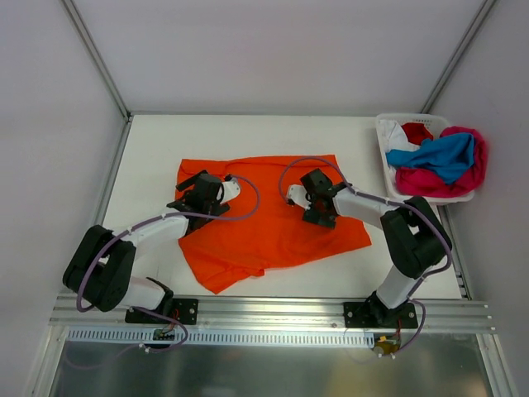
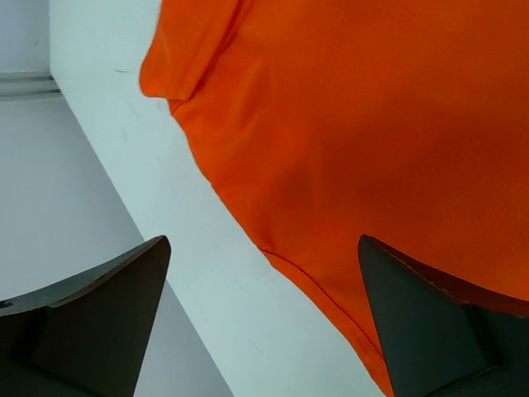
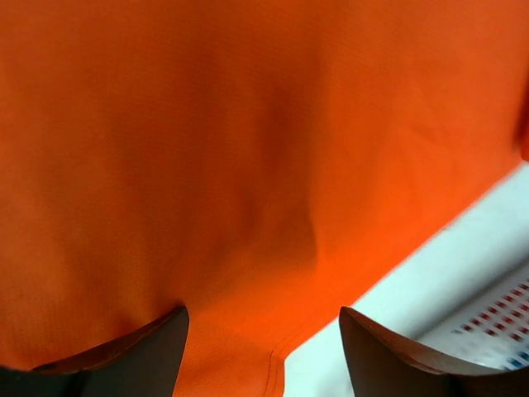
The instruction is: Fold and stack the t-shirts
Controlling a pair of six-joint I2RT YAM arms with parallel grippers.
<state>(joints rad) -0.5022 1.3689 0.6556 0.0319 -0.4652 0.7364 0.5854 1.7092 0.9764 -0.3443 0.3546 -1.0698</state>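
Orange t-shirt (image 1: 273, 219) spread; left claw (image 2: 263, 273) apart astride edge, right claw (image 3: 263, 318) apart near hem.

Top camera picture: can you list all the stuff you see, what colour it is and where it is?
orange t-shirt: one, vivid orange, spread on the middle of the table
blue t-shirt: one, blue, on top of the pile in the basket
pink t-shirt: one, magenta-pink, in the basket, hanging over its right rim
red t-shirt: one, red, at the far end of the basket
white t-shirt: one, white, in the basket's far left corner
basket: one, white plastic, on the table's right edge
table: one, white
left gripper: one, black, open, above the orange t-shirt's left edge
right gripper: one, black, open, above the orange t-shirt's right part
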